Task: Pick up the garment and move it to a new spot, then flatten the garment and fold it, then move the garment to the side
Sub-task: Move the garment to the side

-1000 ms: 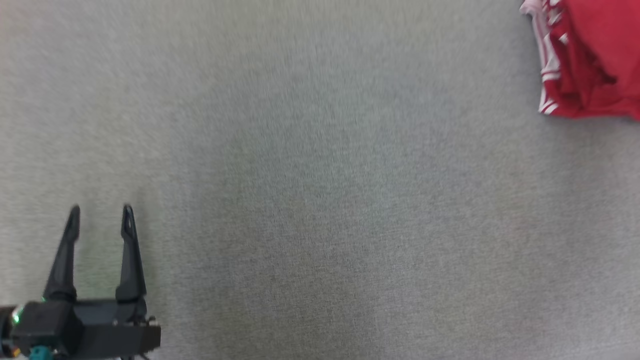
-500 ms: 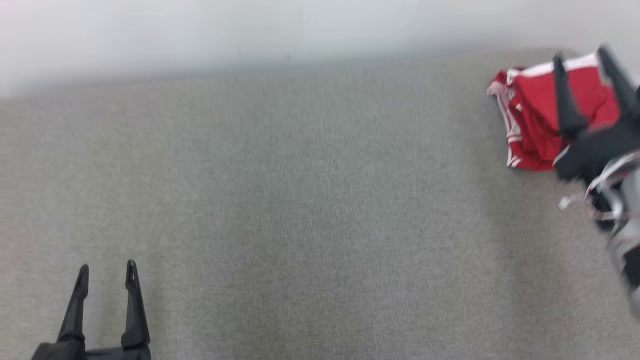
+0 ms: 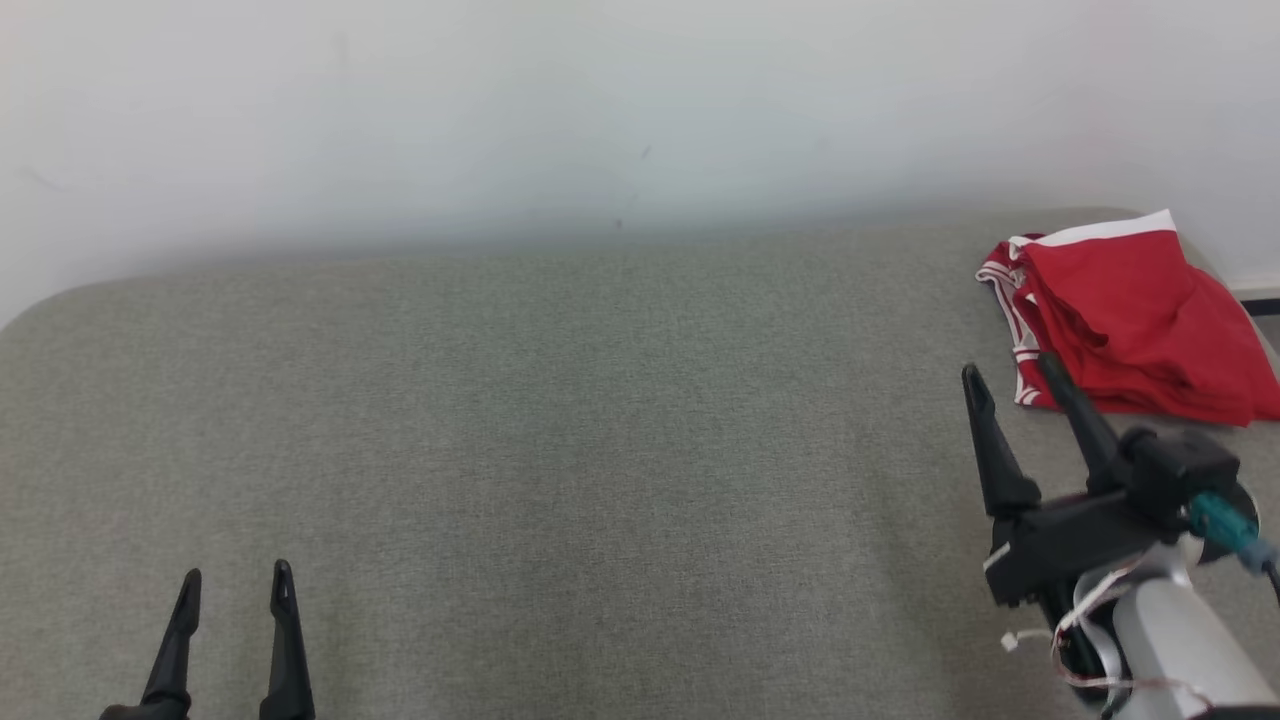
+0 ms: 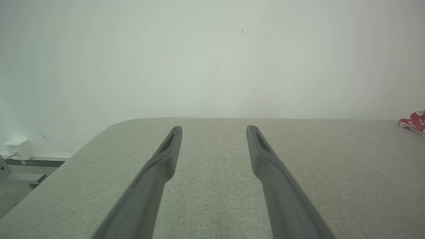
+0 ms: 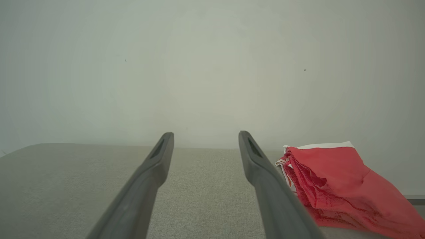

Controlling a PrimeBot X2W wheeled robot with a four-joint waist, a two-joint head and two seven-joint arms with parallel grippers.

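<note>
The garment [image 3: 1135,320] is red cloth with white trim, folded in a small heap at the far right of the grey table [image 3: 600,450], near the back edge. My right gripper [image 3: 1012,366] hovers just in front and to the left of it, open and empty. The right wrist view has the garment [image 5: 335,182] lying just right of the fingers [image 5: 262,172]. At the lower left my left gripper [image 3: 236,576] stands open with nothing in it, far from the cloth. A red corner of the garment [image 4: 413,121] shows at the right edge of the left wrist view.
A pale wall [image 3: 600,120] rises right behind the table's back edge. The table's corners are rounded. A white box [image 4: 18,148] sits against the wall past the left end of the table.
The head camera has tilted up, bringing the wall and back edge into view. My right gripper came into view over the garment and has drawn back to its near left, still open.
</note>
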